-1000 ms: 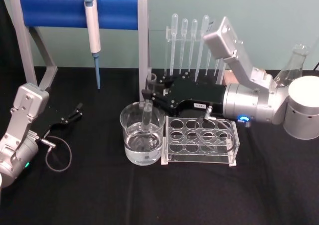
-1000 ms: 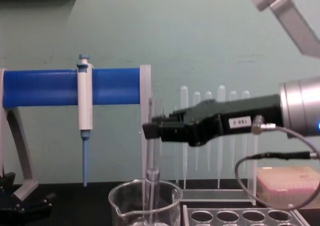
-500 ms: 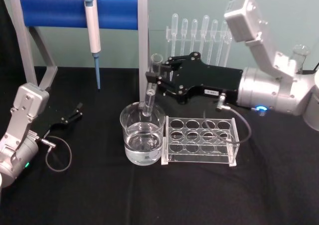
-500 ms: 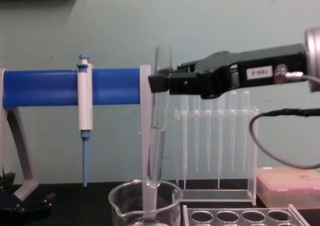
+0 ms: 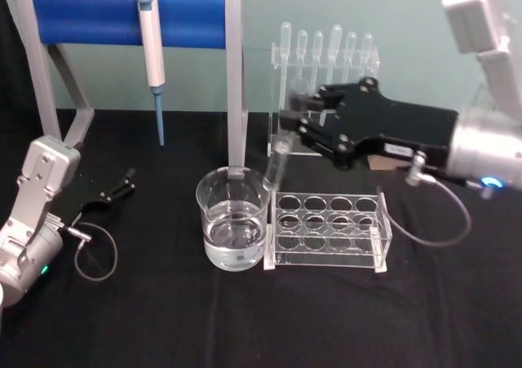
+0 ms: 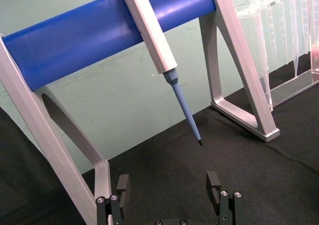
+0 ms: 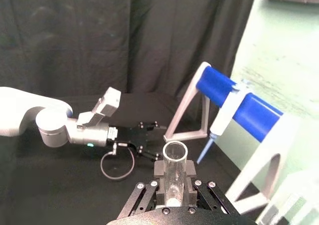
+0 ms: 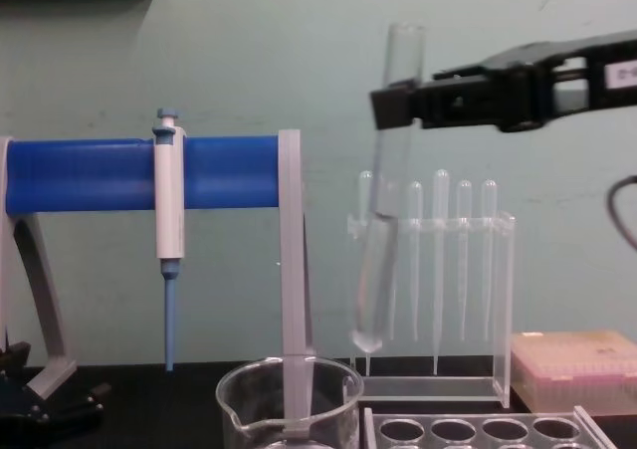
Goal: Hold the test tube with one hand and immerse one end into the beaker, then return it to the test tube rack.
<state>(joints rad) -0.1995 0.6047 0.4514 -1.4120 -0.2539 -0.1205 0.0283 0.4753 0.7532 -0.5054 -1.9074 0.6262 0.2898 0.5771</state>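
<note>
Tube (image 8: 383,185) clamped near its mouth in right claw (image 8: 398,106), hanging clear above and just right of beaker (image 8: 289,404). Judged: return step; keep it upright and lower straight into a rack (image 5: 326,221) hole. Left claw (image 6: 169,197) parked agape on bench (image 5: 245,319).

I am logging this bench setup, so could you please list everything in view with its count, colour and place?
tube: one, clear, held above the rack, out of the beaker.
beaker: one, clear, table centre, liquid inside.
rack: one, clear, touching the beaker's right side.
pipettes: six, frosted, in a clear stand behind the rack.
pipettor: one, white and blue, hanging on the blue stand.
pink box: one, far right.
right gripper: black, fingers shut on the tube.
left gripper: black, open, resting on the table's left.
</note>
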